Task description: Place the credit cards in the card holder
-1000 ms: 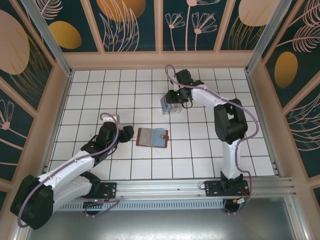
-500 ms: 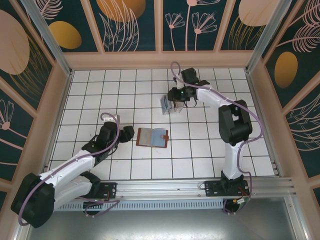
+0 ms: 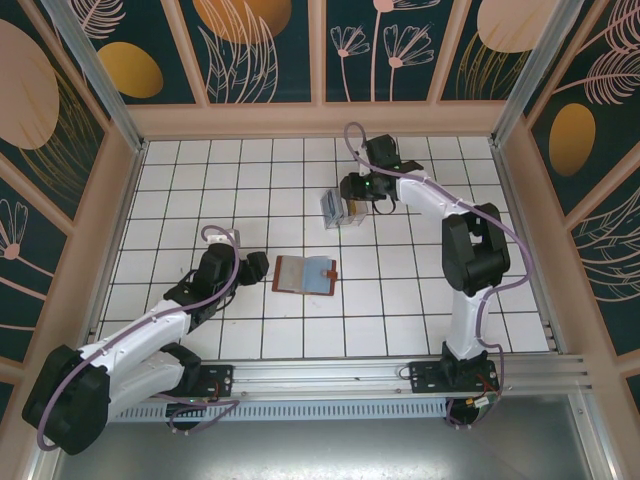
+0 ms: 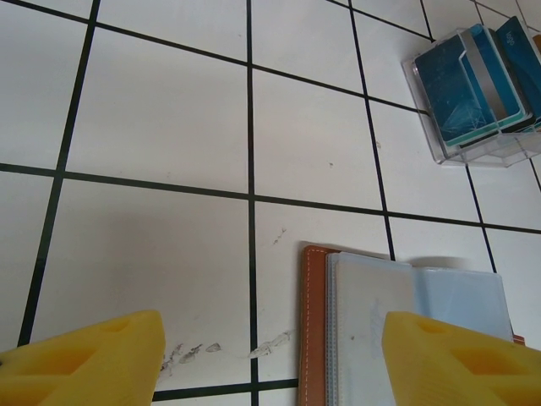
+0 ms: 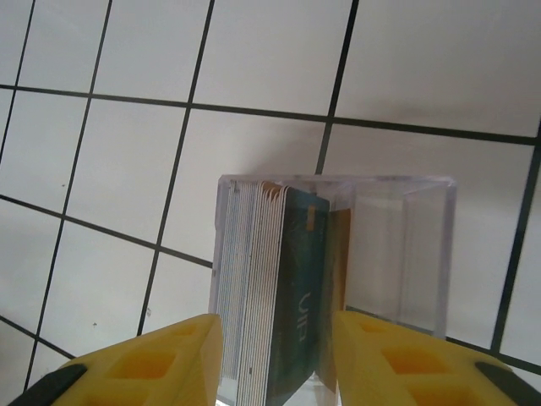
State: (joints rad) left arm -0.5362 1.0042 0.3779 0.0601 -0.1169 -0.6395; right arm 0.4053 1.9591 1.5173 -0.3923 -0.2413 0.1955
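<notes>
Credit cards (image 5: 279,288) edge-up in clear box (image 5: 397,245)

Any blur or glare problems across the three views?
Top external: even light, sharp, but the credit cards are tiny. Left wrist: tiles crisp, card holder sleeves washed pale. Right wrist: card edges readable, yellow fingers soft, clear box hazy.

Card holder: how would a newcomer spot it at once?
On the white tiled table, look near the middle, just right of the left claw. The reddish-brown leather-look card holder lies open there; unlike the clear plastic box of blue cards farther back, it is opaque and flat.
</notes>
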